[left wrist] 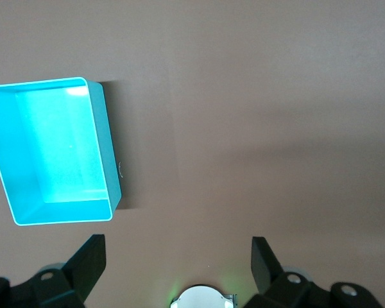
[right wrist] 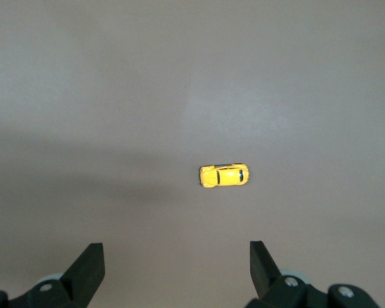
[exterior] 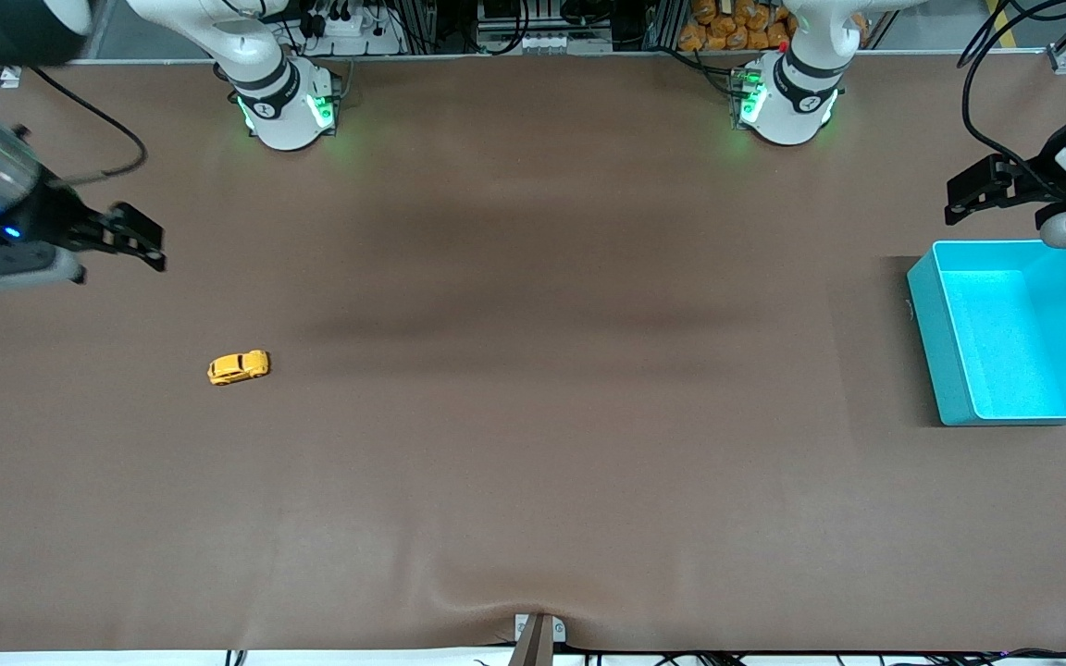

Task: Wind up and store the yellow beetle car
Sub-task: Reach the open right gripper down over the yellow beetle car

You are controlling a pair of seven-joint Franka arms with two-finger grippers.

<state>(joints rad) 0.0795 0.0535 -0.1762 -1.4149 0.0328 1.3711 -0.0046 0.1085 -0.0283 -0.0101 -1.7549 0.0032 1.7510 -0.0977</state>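
Yellow beetle car (exterior: 239, 367) lies alone; turquoise bin (exterior: 935, 342) partly cropped.

Front cam high, facing the robots with bases at 12 o'clock; each wrist cam looks straight down at bench (exterior: 533, 416), sharing bin (exterior: 1014, 333) and car (exterior: 239, 367) with front.

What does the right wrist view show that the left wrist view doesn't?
Only the right wrist view shows the tiny yellow beetle-shaped toy car, standing on its wheels on the bare table ahead of the right gripper, fingers spread wide and empty. Only the left wrist view shows the empty turquoise plastic bin and the left gripper, also open, plus a robot base with a green glow at the frame edge. Both share the brown table covering.
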